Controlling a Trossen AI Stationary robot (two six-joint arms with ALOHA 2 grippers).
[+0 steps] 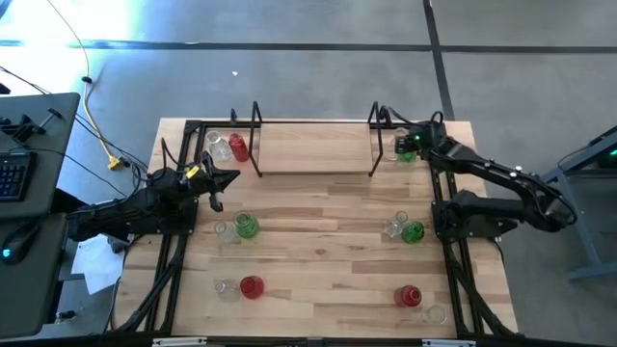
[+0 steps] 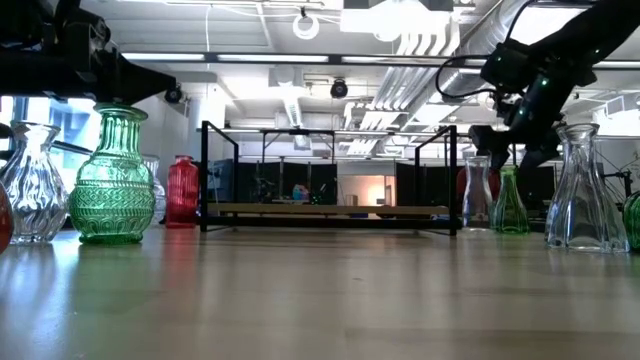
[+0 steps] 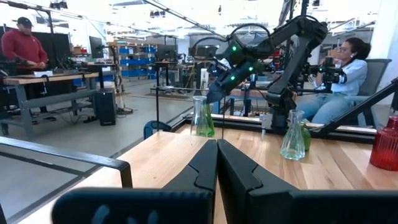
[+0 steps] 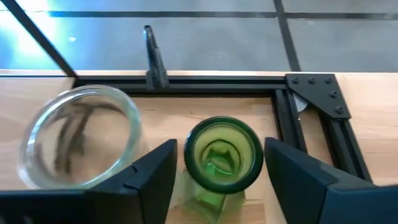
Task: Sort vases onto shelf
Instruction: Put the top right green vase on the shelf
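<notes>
Wooden desk (image 1: 328,270) carries the shelf (image 1: 315,146), empty; twelve vases stand around it. Right gripper (image 4: 217,171), jaws open, straddles a green vase (image 4: 222,155) beside the shelf's right end. Left gripper (image 1: 229,177) is closed, empty.

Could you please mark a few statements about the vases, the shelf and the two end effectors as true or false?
1. The right end effector has its fingers on either side of a green vase. True.
2. The left end effector is wide open. False: its fingers are shut together.
3. The shelf holds three red vases. False: its board is bare.
4. A red vase and a clear vase stand just outside the shelf's left end. True.
5. The left end effector carries a vase. False: it holds nothing.
</notes>
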